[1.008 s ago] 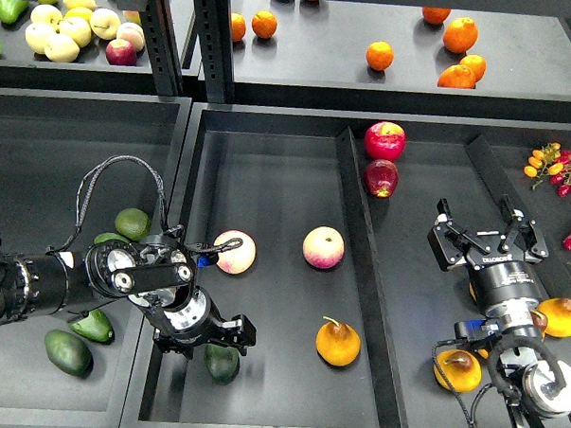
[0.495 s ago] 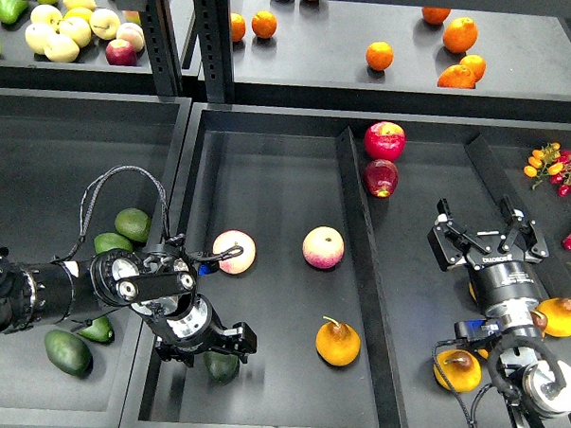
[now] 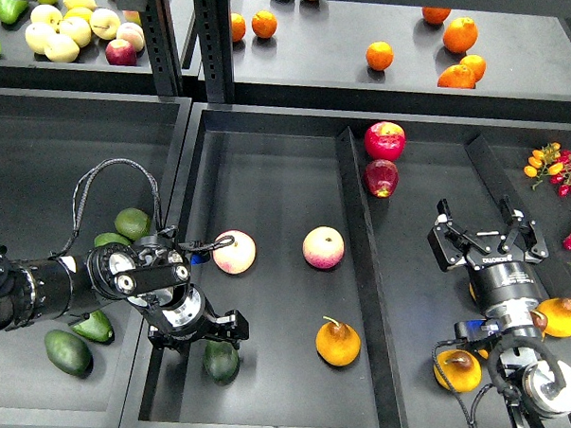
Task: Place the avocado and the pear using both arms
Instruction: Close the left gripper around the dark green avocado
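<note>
The dark green avocado (image 3: 221,361) lies on the floor of the middle tray (image 3: 265,177), near its front left corner. My left gripper (image 3: 198,332) hovers just above and behind it, jaws spread and empty, the fingertips close to the fruit's top. The orange-yellow pear (image 3: 338,342) with a brown stem lies in the same tray, to the right of the avocado. My right gripper (image 3: 487,232) stands open and empty over the right tray, well apart from the pear.
Two pink-yellow apples (image 3: 234,251) (image 3: 323,247) lie mid-tray. Several green avocados (image 3: 68,351) fill the left tray. Two red apples (image 3: 384,140) sit at the divider. More pears (image 3: 458,369) lie by my right arm. Oranges (image 3: 380,55) are on the shelf.
My left gripper has drawn slightly up and left off the avocado, which now shows more fully and lies still on the tray floor. The right arm has not moved.
</note>
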`<state>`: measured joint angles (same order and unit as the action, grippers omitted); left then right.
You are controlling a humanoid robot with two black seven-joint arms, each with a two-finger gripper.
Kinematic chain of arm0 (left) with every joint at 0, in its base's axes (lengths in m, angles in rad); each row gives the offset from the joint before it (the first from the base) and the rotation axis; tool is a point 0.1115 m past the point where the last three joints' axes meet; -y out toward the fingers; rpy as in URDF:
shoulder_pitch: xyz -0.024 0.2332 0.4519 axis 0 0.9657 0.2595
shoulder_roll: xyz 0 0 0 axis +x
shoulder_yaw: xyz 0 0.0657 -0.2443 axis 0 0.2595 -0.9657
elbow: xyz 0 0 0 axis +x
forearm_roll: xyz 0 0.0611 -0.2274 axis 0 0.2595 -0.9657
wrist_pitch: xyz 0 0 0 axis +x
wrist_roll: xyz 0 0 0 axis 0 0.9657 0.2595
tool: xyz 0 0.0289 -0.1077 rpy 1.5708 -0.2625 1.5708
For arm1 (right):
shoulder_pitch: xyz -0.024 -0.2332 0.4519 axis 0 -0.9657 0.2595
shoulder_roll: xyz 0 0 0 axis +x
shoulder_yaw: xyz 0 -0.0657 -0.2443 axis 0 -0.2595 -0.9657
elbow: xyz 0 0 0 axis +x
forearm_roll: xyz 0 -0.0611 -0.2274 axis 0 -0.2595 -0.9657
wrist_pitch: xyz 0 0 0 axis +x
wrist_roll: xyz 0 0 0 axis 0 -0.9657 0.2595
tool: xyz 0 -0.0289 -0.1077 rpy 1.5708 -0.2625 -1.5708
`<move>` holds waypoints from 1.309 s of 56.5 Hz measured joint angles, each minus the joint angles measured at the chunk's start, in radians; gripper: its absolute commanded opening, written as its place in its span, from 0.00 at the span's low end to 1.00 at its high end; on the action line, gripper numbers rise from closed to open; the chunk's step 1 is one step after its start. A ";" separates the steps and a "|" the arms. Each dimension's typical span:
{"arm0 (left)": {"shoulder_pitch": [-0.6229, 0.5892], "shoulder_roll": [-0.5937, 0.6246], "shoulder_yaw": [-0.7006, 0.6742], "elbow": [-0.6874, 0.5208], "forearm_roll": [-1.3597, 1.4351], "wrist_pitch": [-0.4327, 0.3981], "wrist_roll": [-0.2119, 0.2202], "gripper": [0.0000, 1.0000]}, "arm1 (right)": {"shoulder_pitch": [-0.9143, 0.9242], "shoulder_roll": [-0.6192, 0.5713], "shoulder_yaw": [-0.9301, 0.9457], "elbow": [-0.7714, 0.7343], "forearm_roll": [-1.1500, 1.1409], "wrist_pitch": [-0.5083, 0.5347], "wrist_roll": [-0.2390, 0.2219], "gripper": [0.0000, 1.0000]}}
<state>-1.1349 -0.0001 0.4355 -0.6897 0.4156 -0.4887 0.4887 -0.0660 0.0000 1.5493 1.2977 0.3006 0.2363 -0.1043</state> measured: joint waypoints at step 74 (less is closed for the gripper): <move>0.048 0.000 -0.030 0.070 -0.003 0.000 0.000 0.99 | 0.000 0.000 -0.002 -0.003 0.000 0.000 0.000 1.00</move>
<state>-1.0865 0.0000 0.4056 -0.6197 0.4126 -0.4887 0.4887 -0.0659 0.0000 1.5478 1.2946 0.3007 0.2362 -0.1043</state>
